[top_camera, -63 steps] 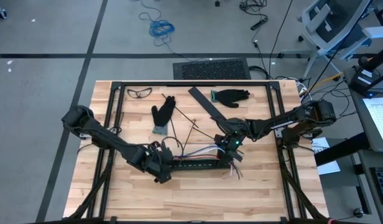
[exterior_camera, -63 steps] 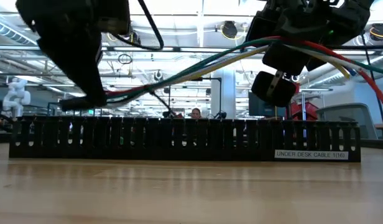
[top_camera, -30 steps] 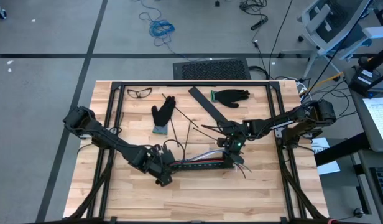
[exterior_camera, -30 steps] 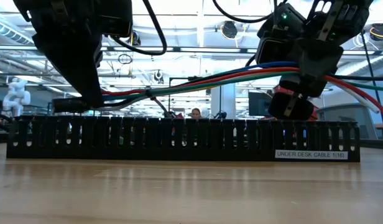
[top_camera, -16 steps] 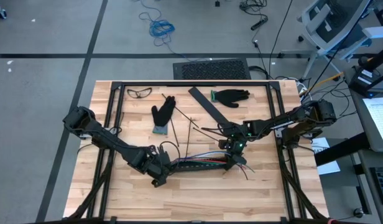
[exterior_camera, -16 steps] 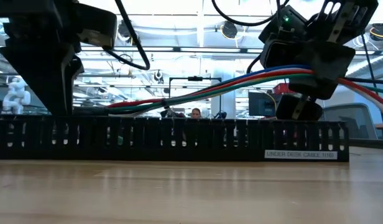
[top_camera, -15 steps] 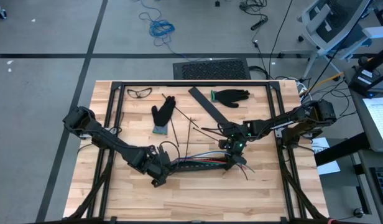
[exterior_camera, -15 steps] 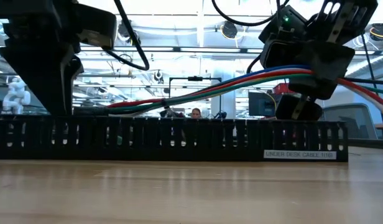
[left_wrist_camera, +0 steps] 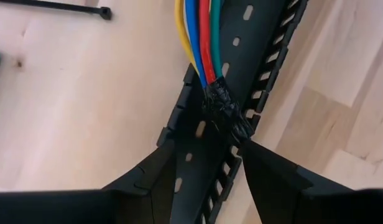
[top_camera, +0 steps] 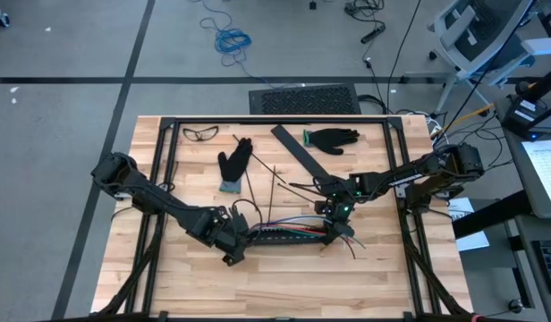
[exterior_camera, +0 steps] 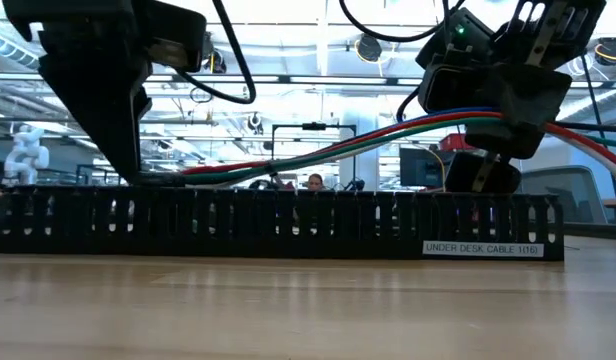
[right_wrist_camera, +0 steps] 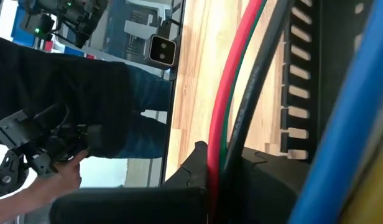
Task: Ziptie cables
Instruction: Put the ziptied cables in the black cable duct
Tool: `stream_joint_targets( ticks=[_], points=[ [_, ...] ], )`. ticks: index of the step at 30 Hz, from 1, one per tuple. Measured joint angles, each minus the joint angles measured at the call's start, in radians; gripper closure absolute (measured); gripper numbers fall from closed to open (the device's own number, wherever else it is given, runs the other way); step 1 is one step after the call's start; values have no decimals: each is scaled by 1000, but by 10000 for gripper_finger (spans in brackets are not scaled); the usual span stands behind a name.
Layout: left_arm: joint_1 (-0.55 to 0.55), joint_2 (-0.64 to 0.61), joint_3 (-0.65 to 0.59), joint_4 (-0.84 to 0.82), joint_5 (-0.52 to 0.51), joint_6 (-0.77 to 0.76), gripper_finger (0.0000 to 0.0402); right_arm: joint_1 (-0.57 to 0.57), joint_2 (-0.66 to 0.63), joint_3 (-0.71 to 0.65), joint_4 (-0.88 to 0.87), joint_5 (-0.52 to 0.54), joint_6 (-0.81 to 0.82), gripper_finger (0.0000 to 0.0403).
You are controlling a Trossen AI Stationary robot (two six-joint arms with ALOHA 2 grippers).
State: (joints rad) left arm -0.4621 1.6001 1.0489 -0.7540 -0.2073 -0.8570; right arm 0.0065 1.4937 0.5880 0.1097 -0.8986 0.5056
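1. We see the cables (top_camera: 289, 225) lying along the black slotted tray (top_camera: 284, 238) on the bench (top_camera: 284, 282), taped end in the channel, far end raised.
2. Left end effector (left_wrist_camera: 207, 163) has fingers apart, straddling the tray at the taped end, gripping nothing.
3. Right end effector (right_wrist_camera: 224, 163) is clamped on the cables nr the tray's other end.
4. We'd keep the right side's tension steady, lower the wires flat into the channel w/o snagging slots.
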Motion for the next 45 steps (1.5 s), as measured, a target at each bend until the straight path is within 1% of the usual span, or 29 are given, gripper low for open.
stream_joint_targets(
  ticks=[5,13,14,17,20,24,26,28,31,32,33,35,37,42,44,45],
  points=[
    [5,0,0,1,-4,2,224,32,0,0,-1,7,2,359],
    [5,-1,2,2,-3,-2,223,61,0,0,-11,39,-11,273],
    [5,-1,2,2,2,-2,223,61,0,0,-16,39,-13,262],
    [5,-1,2,0,59,-1,223,61,0,0,-29,35,-37,233],
    [5,-2,2,0,72,-32,223,61,0,1,-40,36,-57,213],
    [7,-35,10,5,69,-62,223,61,0,1,-43,36,-63,200],
    [14,-55,31,4,37,-55,223,61,0,1,-49,37,-80,198],
    [26,-80,58,15,-21,-28,223,61,0,1,-54,37,-87,197],
    [56,-101,73,126,-147,46,223,61,0,1,-55,37,-88,197],
    [76,-100,73,162,-150,66,223,61,0,1,-56,37,-88,197],
    [97,-98,69,201,-123,76,223,61,0,1,-58,37,-88,197],
    [153,-86,53,272,-3,81,223,61,0,1,-60,37,-87,197],
    [201,-74,46,276,77,114,223,61,0,2,-61,37,-89,197],
    [305,-71,47,237,102,217,223,61,0,2,-68,37,-91,197],
    [338,-53,47,209,155,254,223,61,0,2,-69,37,-101,197],
    [352,-44,46,212,201,262,223,61,0,2,-70,37,-106,197]
  ],
)
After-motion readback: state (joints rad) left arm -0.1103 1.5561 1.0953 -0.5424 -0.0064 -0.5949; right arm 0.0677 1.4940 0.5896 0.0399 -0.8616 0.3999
